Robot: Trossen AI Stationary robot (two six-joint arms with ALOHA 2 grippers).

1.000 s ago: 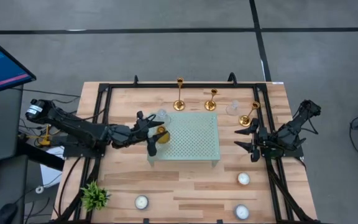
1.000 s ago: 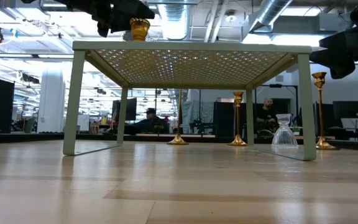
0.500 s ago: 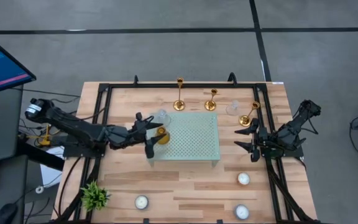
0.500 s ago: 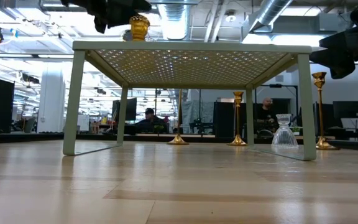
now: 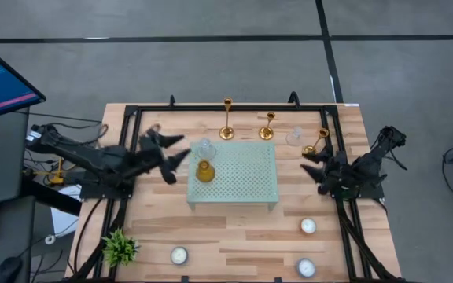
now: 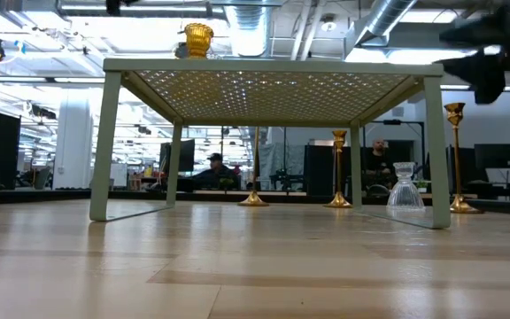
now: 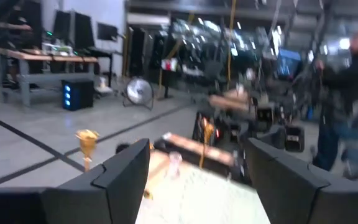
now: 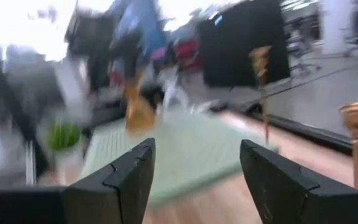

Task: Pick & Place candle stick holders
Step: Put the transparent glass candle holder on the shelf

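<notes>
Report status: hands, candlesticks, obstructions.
Left hand open, empty, off the rack's left edge. Right hand open, empty, beside rightmost candlestick. All three candlesticks on table, two behind rack, one right of it. Glass cup nearby.

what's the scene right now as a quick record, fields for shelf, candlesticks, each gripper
shelf: pale green perforated shelf mid-table, amber glass cup on its left end
candle stick holders: three gold ones upright on the table, two behind the shelf, one right of it, none on it
clear glass cups: one at the shelf's back left corner, one near the right candlestick
left gripper: open, empty, left of the shelf
right gripper: open, empty, right of the shelf
tealights: three at the front
</notes>
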